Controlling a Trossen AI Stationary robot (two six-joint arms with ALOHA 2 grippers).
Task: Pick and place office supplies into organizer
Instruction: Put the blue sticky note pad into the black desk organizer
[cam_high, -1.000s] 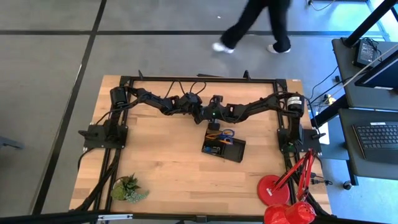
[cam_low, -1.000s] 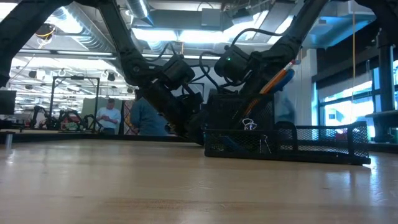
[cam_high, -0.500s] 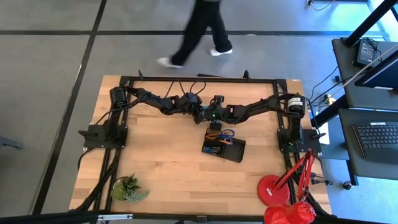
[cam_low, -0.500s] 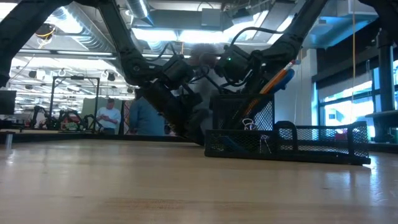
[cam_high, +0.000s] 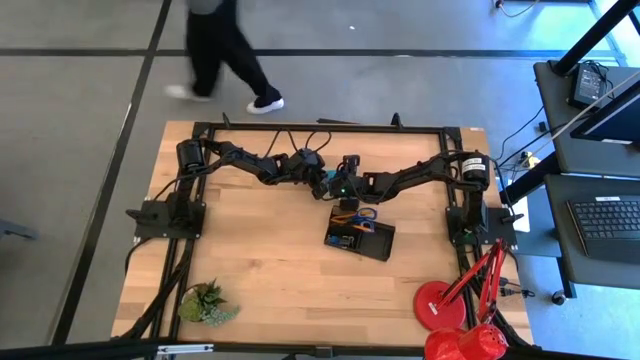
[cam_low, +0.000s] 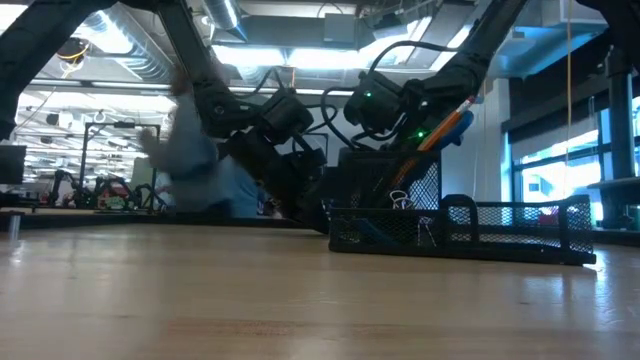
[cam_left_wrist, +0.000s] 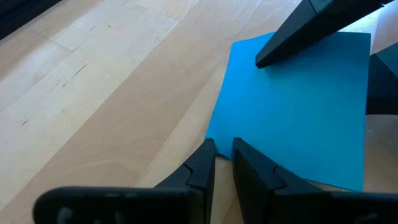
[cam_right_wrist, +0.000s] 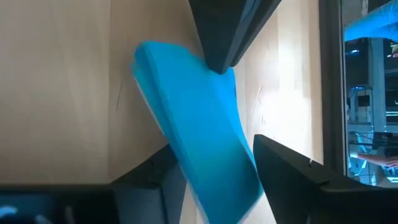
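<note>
The square blue note pad (cam_left_wrist: 292, 106) lies on the wood just beyond the black mesh organizer (cam_high: 372, 245), between my two grippers. My right gripper (cam_right_wrist: 214, 146) straddles it and is not yet shut on it. My left gripper (cam_left_wrist: 224, 146) comes from the other side, its fingers nearly together at the pad's corner. The organizer (cam_low: 520, 225) holds blue-handled scissors (cam_high: 366, 213) and orange pencils (cam_low: 447, 125), which lean against its tall back section. In the high view the two grippers (cam_high: 333, 186) hide the pad. My left gripper has its fingertips (cam_left_wrist: 208, 152) at the pad's near corner (cam_left_wrist: 214, 132), slanting down from the table's left. The corner reaches only to the free ends of the fingers. My right gripper is part open around the pad across its width, one finger (cam_right_wrist: 165, 165) beside each of two opposite edges (cam_right_wrist: 180, 146). It slants down from the table's right. The pad sits tilted between its fingers, its thick side showing.
A small green plant (cam_high: 205, 300) stands near the front left corner and a red desk lamp (cam_high: 450, 310) at the front right. Bare wood stretches left of and in front of the organizer. A person (cam_high: 215, 50) walks on the floor beyond the far edge.
My right gripper has rolled a little about its own pointing line while staying at the pad. The person beyond the table has walked from right to left.
</note>
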